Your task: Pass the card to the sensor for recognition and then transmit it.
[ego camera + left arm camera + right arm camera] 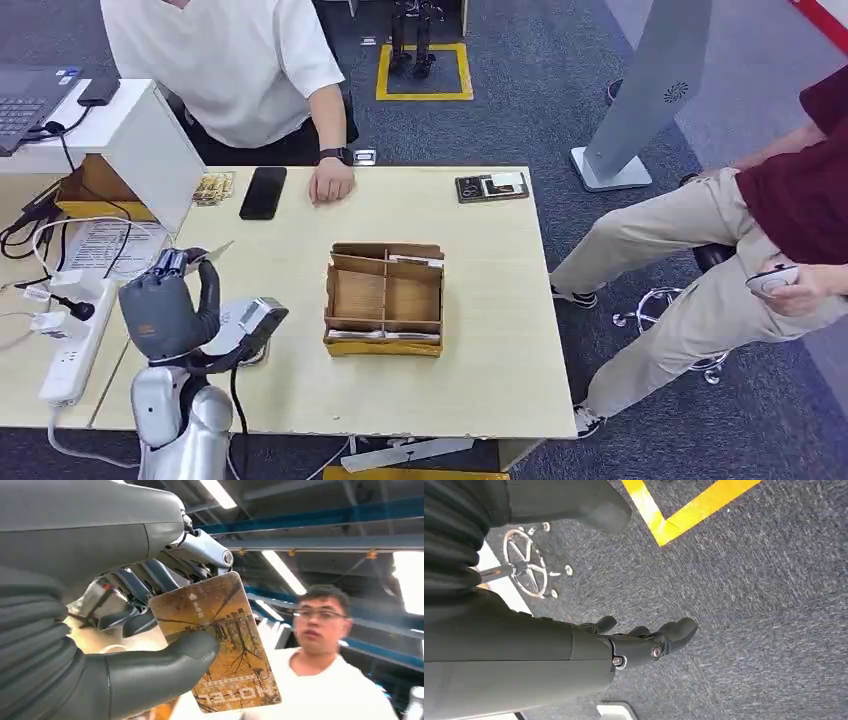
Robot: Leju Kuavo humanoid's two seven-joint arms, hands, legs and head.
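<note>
My left hand [168, 305] is raised over the table's near left part and pinches a brown hotel card [220, 645] between thumb and fingers. In the head view the card [207, 257] shows as a thin edge above the hand. A small grey-and-white sensor [250, 322] lies on the table just to the right of the hand, and the card stands above it and apart from it. My right hand [644, 640] hangs over grey carpet with its fingers loosely apart and nothing in them.
A cardboard divider box [385, 298] stands mid-table. A person in white sits at the far side, one hand [332, 182] on the table beside a black phone [263, 192]. A second person [760, 230] sits at the right. A power strip [70, 350] lies at the left.
</note>
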